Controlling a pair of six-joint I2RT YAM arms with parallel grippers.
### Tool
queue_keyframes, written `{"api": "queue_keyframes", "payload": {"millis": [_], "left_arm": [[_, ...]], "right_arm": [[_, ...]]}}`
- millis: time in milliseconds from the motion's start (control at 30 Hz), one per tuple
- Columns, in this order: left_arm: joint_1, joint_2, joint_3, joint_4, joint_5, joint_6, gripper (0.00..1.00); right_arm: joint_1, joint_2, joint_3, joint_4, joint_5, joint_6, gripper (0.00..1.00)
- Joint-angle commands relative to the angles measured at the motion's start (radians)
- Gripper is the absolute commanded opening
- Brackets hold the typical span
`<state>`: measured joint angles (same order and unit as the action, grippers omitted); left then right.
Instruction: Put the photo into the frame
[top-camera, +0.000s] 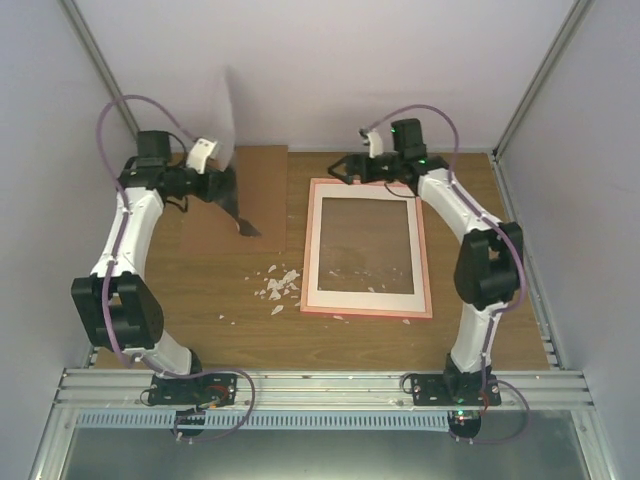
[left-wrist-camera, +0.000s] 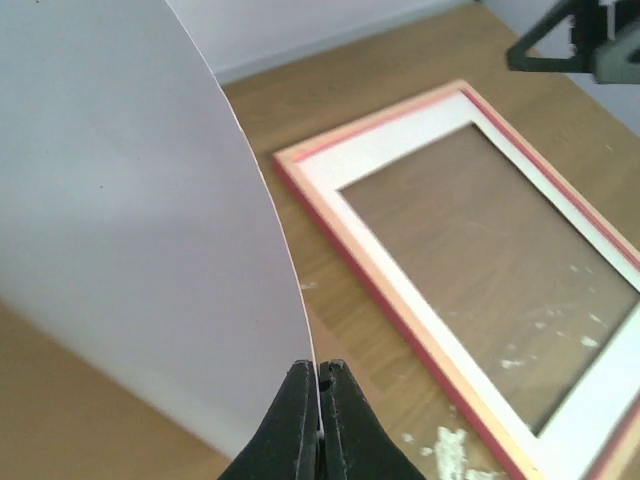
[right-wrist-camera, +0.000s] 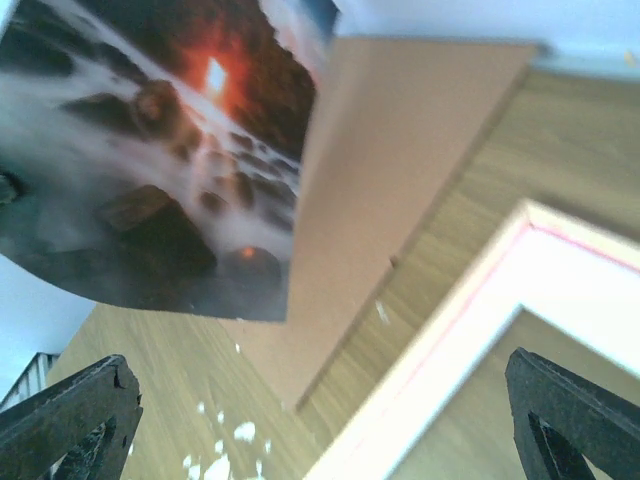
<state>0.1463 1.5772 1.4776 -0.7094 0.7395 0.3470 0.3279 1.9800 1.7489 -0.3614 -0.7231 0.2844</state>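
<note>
A: Left side, status?
B: The left gripper (left-wrist-camera: 318, 405) is clamped tight on the bottom edge of the photo (left-wrist-camera: 130, 200). The sheet stands up off the table (top-camera: 200, 300) and bows in a curve.
A: Which face shows?
B: The left wrist view gets the plain white back. The right wrist view gets the print: dark misty rocks with a red-orange glow near the top.
A: So the photo is not in the frame?
B: Correct. It is in the air at far left, above the brown backing board (top-camera: 262, 190), well apart from the frame.
A: Centre?
B: White crumbs (top-camera: 278, 285) are scattered on the wood between the board and the frame.
A: And the frame?
B: The pink frame (top-camera: 368, 313) lies flat, right of centre. The white mat (top-camera: 312, 250) sits inside it, and the wood grain shows through the pane (top-camera: 365, 240). There are a few white specks on the pane.
A: Right side?
B: The right gripper (right-wrist-camera: 318, 365) has its jaws spread wide with nothing between them. It is up over the frame's far edge, near the far-left corner, facing the photo.
</note>
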Motion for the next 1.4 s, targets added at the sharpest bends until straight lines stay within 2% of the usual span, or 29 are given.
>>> {"api": "queue_keyframes", "payload": {"millis": [0,133,400,533,767,1033,1200,1367], "left_arm": [[-0.132,-0.012,0.057,-0.122,-0.034,0.059,0.00],[-0.297,0.011,0.018,-0.099,-0.004,0.016,0.00],[-0.546,0.112,-0.122,0.119,0.080,-0.180,0.00],[-0.637,0.207,-0.104,0.200,0.062,-0.229,0.00],[-0.708,0.312,-0.066,0.269,0.058,-0.305,0.00],[-0.784,0.337,-0.079,0.305,-0.019,-0.337,0.00],[-0.823,0.362,-0.065,0.298,-0.073,-0.337,0.00],[-0.838,0.396,-0.026,0.292,-0.091,-0.344,0.00]], "right_arm": [[-0.089,-0.122,-0.164,-0.123,-0.086,0.000,1.00],[-0.183,-0.229,-0.326,-0.124,-0.118,0.038,1.00],[-0.304,-0.389,-0.557,-0.109,-0.133,0.150,1.00],[-0.373,-0.424,-0.665,-0.077,-0.161,0.223,1.00],[-0.434,-0.375,-0.793,-0.021,-0.161,0.372,0.99],[-0.436,-0.302,-0.712,-0.042,-0.140,0.438,0.97],[-0.429,-0.282,-0.687,-0.032,-0.115,0.506,0.85],[-0.415,-0.296,-0.688,-0.045,-0.075,0.526,0.79]]}}
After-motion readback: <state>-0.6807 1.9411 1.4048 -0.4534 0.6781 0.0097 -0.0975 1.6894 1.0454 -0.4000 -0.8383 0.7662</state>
